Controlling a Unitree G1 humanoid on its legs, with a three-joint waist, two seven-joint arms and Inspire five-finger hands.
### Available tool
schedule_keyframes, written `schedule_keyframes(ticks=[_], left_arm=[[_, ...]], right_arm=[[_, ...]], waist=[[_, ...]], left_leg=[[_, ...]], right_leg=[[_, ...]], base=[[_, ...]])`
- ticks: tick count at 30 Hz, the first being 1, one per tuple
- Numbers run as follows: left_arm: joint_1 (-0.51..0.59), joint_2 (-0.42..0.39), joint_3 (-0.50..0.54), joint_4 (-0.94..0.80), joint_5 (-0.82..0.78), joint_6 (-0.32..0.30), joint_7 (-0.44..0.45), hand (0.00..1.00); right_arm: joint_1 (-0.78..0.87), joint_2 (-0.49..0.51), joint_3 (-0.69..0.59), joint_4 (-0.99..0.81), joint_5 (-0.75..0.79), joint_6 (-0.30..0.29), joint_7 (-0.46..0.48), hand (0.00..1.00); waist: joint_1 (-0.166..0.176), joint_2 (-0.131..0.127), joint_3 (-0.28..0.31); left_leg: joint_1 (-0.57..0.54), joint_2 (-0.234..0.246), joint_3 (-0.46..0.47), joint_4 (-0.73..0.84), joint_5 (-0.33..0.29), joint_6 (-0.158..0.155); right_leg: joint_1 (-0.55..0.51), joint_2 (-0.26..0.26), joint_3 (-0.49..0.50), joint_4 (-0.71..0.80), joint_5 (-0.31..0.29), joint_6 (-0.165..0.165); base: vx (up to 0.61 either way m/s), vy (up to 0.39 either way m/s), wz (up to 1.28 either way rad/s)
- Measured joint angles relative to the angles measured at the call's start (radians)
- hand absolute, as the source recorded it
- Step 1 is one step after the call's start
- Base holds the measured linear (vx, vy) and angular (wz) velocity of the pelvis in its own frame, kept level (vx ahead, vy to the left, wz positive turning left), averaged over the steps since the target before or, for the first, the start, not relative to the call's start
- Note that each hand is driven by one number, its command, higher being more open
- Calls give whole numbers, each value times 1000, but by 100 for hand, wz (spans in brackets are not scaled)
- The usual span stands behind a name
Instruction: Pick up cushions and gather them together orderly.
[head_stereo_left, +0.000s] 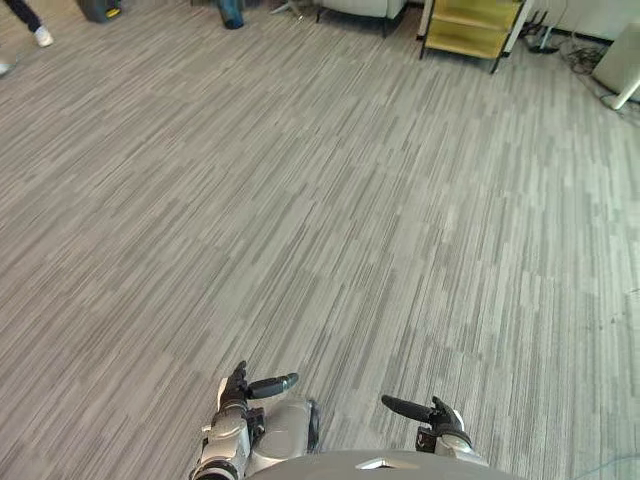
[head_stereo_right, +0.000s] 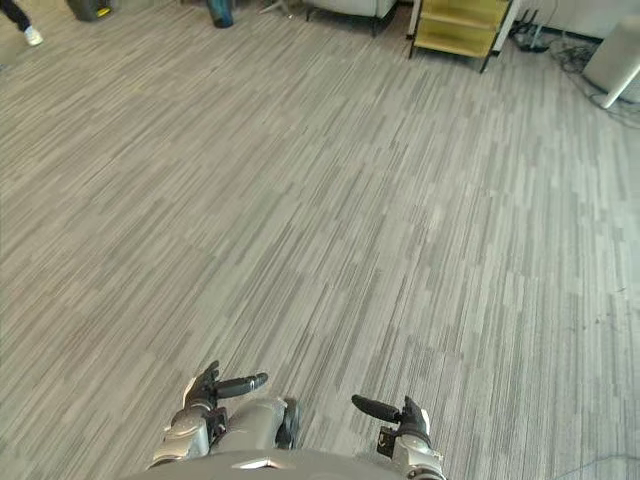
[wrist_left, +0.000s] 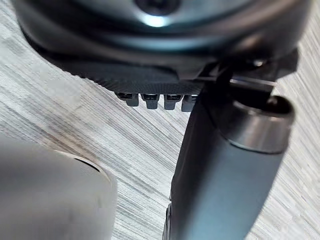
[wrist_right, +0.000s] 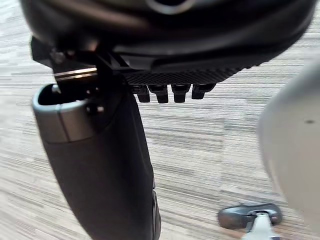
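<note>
1. We cannot tell where the cushions are. Nothing on the carpet (head_stereo_left: 330, 220) between us and the yellow shelf (head_stereo_left: 472, 28) reads as one, and neither robot hand has one.
2. The left robot hand (head_stereo_left: 237, 392) hangs low at our side, well apart from the shelf. Its fingers are relaxed, its thumb stands out towards the middle, and it holds nothing. Past its fingers, its wrist view shows bare carpet.
3. The right robot hand (head_stereo_left: 441, 418) mirrors it across from the shelf: fingers slack, thumb pointing inward, nothing in its grasp.
4. We judge that both hands are carried low and loose because there is no grasp to prepare yet. Our head seems tipped down at the floor to search for a cushion.
5. Left of the shelf stands a pale seat (head_stereo_left: 360, 8), then a teal thing (head_stereo_left: 231, 12) and a dark bin (head_stereo_left: 100, 10). Furthest left is a person's white shoe (head_stereo_left: 42, 36).
6. Right of the shelf lie cables (head_stereo_left: 572, 50) and a white stand (head_stereo_left: 622, 70).
7. We can read no label or writing. The yellow mark on the bin is too small to make out.
8. We judge the task to be at the finding stage. The next move calls for turning or walking until a cushion comes into view.
</note>
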Motion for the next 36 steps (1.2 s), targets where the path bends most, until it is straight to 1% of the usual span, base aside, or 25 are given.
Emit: schedule_keyframes(ticks=[2,4,6,7,8,9,11,12,13,14,15,16,18,20,21,22,23,25,26,29,30,31,32,34,36], left_arm=[[5,-1,-13,2,6,0,0,100],[4,0,-18,19,5,-2,0,100],[11,10,-28,31,6,-2,-1,100],[19,11,-23,40,2,-2,0,100],[13,2,-17,53,0,0,7,100],[8,0,-19,63,6,-1,5,100],[11,-17,-15,66,6,-1,7,100],[13,-30,-2,64,6,-1,8,100],[10,-37,6,53,7,-2,-2,100],[12,-39,17,36,7,-3,-2,100],[12,-38,23,27,7,-4,-1,100],[12,-34,25,12,6,-5,-1,100],[12,-28,23,-24,6,-12,-2,100],[8,-29,23,-32,5,-23,-2,100],[5,-32,24,-42,3,-25,-2,100],[5,-33,24,-42,3,-26,-2,100],[10,-35,25,-51,-10,-27,0,100],[5,-22,20,-48,-9,-26,1,100],[0,-13,26,-51,-16,-23,-2,100],[9,-8,22,-56,-11,-22,-2,100],[15,-5,13,-43,-10,-21,-4,100],[12,1,-2,-33,-9,-16,-6,100],[11,1,-8,-31,-10,-13,-5,100],[10,15,-19,7,-6,-1,-3,100],[10,14,-19,21,7,-2,-3,100]], right_arm=[[3,-4,2,-20,0,-9,3,100],[0,-14,8,-23,0,-19,3,100],[-1,-34,8,-10,0,-22,2,100],[-3,-44,2,6,12,-18,4,100],[-17,-54,-6,23,14,-16,3,100],[-35,-66,-6,40,10,-17,1,100],[-37,-68,-21,48,5,-16,-1,100],[-34,-69,-23,48,1,-11,0,100],[-25,-72,-6,37,1,-10,-2,100],[-20,-70,-4,34,2,-10,-6,100],[-19,-66,-4,34,3,-10,-7,100],[-19,-58,-3,34,5,-10,-8,100],[-19,-47,-3,36,7,-10,-11,100],[-26,-48,-4,44,22,-11,-15,100],[-28,-48,-4,46,23,-9,-16,100],[-27,-48,-4,46,23,-9,-16,100],[-22,-48,-1,55,23,-5,-17,100],[-23,-31,13,64,23,-3,-16,100],[-18,-15,24,63,22,4,-13,100],[-11,-8,24,59,20,4,-10,100],[0,-4,24,44,17,1,-4,100],[2,-4,24,29,11,-2,3,100],[2,-4,24,26,10,-3,4,100],[2,-16,25,11,1,-6,7,100],[2,-26,26,11,0,-12,7,100]], waist=[[-10,15,1],[-16,18,3],[-40,14,5],[-51,19,4],[-49,38,3],[-43,61,0],[-48,77,-4],[-56,92,-7],[-56,100,1],[-49,104,6],[-47,106,7],[-40,89,16],[-27,71,25],[-12,71,25],[-1,72,27],[0,73,28],[20,66,27],[18,37,18],[24,17,19],[25,7,6],[23,4,-5],[17,-1,-2],[16,-4,-1],[-3,-2,6],[-9,10,8]], left_leg=[[111,24,-10,-77,-16,-12],[205,65,-15,-154,-15,-13],[271,95,-45,-220,-28,-37],[294,103,-68,-230,-40,-58],[306,132,-83,-229,-42,-62],[295,152,-110,-198,-20,-89],[289,165,-140,-124,13,-118],[227,175,-174,48,55,-139],[109,192,-195,313,159,-150],[19,216,-180,502,122,-157],[-17,219,-170,563,95,-160],[-74,213,-147,608,55,-154],[-170,184,-87,544,-12,-114],[-257,117,-77,291,-29,-103],[-293,71,-90,94,20,-98],[-297,64,-96,56,38,-99],[-274,35,-100,-51,237,-88],[-257,4,-85,-50,225,-62],[-262,0,-62,38,180,-29],[-223,2,-34,85,136,-3],[-164,3,-32,63,94,-4],[-92,0,-36,15,50,-4],[-73,-1,-38,3,39,-5],[95,8,-48,-91,26,-3],[177,38,-54,-153,22,-9]], right_leg=[[-72,-15,-98,-49,-34,-53],[-148,-3,-181,-256,-47,-60],[-200,39,-159,-628,64,-24],[-194,66,-134,-652,196,-55],[-186,92,-133,-638,178,-92],[-193,111,-126,-604,131,-110],[-174,121,-134,-563,61,-122],[-124,137,-149,-589,27,-127],[-51,161,-157,-646,11,-136],[20,189,-158,-699,8,-142],[61,196,-158,-724,7,-144],[126,202,-156,-769,6,-145],[232,203,-143,-856,6,-145],[291,196,-127,-921,3,-139],[320,184,-113,-947,-12,-114],[326,183,-111,-952,-16,-111],[362,166,-71,-963,-45,-93],[373,135,-48,-959,-53,-85],[373,108,-9,-899,-46,-73],[334,94,18,-732,-22,-37],[254,79,17,-503,20,12],[149,51,13,-257,127,50],[123,42,10,-201,125,50],[-13,-10,-76,-45,6,-39],[-56,-5,-141,-136,-34,-69]], base=[[498,-62,11],[613,-181,24],[609,-267,54],[502,-248,37],[622,-313,5],[624,-327,-16],[616,-321,-3],[550,-289,22],[602,-308,20],[459,-217,10],[443,-177,-3],[440,-149,-4],[461,-105,-12],[446,17,-31],[350,76,-27],[488,117,-54],[552,112,-43],[606,96,-27],[590,86,-11],[434,59,-17],[550,58,-17],[366,30,-9],[500,-5,2],[442,-45,10],[318,-82,11]])
